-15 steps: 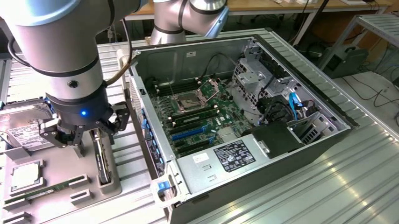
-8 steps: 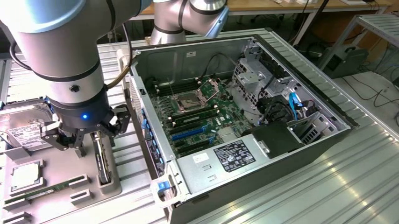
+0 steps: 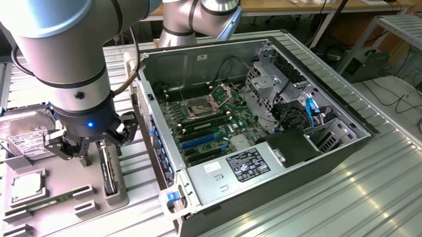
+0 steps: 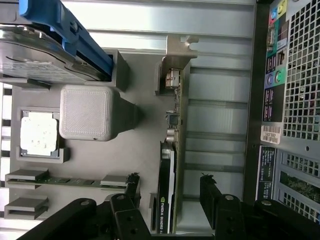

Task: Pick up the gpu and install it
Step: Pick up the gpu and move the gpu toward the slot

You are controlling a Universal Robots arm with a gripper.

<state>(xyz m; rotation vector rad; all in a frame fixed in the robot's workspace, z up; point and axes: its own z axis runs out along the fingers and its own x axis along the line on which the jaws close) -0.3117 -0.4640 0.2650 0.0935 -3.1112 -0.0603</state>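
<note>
Ribbed metal surface (image 3: 356,197) (image 4: 215,120). Open black computer case (image 3: 191,66) (image 4: 300,100) lies on side mid-surface, far end close to surface's far edge. Flat grey parts tray (image 3: 66,177) (image 4: 145,85) lies just beside case, toward exterior view's left. Bare ribbed metal stretches along case's other side.

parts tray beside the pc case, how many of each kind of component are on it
hard drive: 1
cpu chip: 1
memory stick: 1
gpu: 1
total: 4
</note>
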